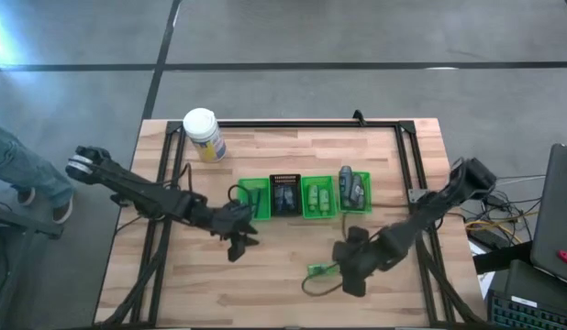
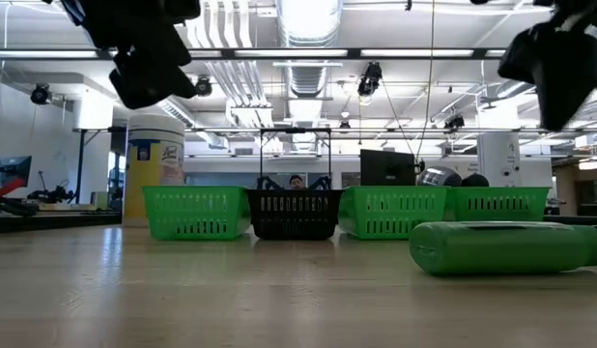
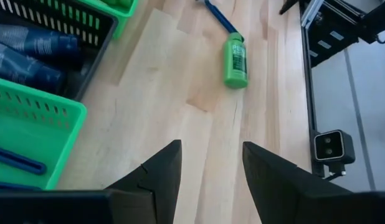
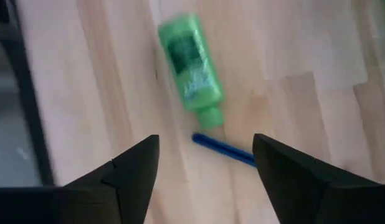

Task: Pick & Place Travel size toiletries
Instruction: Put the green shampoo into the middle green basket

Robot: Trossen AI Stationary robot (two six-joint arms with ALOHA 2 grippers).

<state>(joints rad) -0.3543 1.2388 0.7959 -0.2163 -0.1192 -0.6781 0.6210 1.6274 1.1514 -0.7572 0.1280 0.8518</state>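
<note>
A bright green mini bottle lies on its side on the table near the front, a thin dark-blue razor handle by its cap; both also show in the left wrist view. My right gripper is open just right of the bottle, above the table. My left gripper is open and empty, above the table in front of the basket row's left end. The four baskets hold razors, dark packets, green bottles and grey tubes.
A big white jar with a yellow label stands at the far left. A black frame runs along the table's edges. A person's legs show left of the table. Bare wood lies between the baskets and the near edge.
</note>
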